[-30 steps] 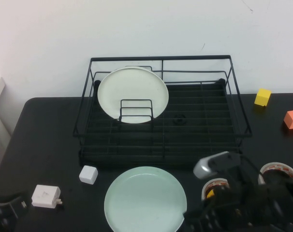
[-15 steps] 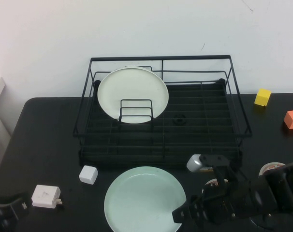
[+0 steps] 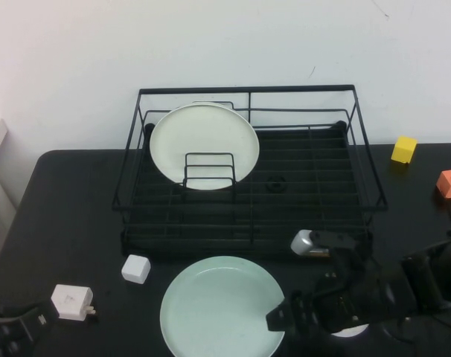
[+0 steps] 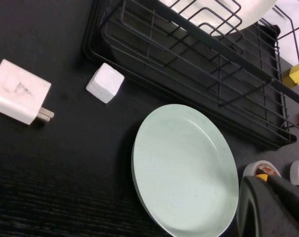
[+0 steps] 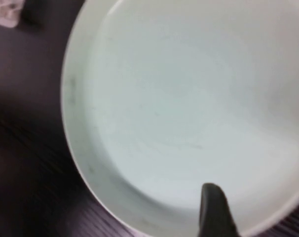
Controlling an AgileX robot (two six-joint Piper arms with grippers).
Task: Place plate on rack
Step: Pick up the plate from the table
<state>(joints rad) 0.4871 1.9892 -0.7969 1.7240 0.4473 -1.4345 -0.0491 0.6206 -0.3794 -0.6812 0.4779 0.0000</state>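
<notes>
The plate [image 3: 223, 309] is lying flat on the black table [image 3: 69, 208], close to the near edge and just in front of the rack [image 3: 249, 175], rim up and still to be lifted. Its right-hand rim is being met by the right gripper [image 3: 279, 318], which is set low and tilted about midway between straight down and level, presumably so that a finger can be slid under the shallow lip while the other passes over it. In the right wrist view a single dark fingertip [image 5: 214, 210] is seen above the plate's inner surface near the rim; the jaws appear parted around the edge with nothing clamped, though the lower finger is hidden.

The rack is standing behind, wide and open-topped. A cream-white plate [image 3: 204, 145] is already propped upright in it at the left, leaned behind a small wire divider [image 3: 209, 169]. The bare bars to the right of it are judged the likely place for the mint plate.

The left gripper [image 3: 10, 336] is parked at the near left corner of the table, well apart from the plate; whether its fingers are parted cannot be told. Beside it lie a white charger [image 3: 71, 302] and a small white cube [image 3: 136, 268], both clear of the lifting path. A roll of tape [image 4: 260, 172] sits by the right arm.
</notes>
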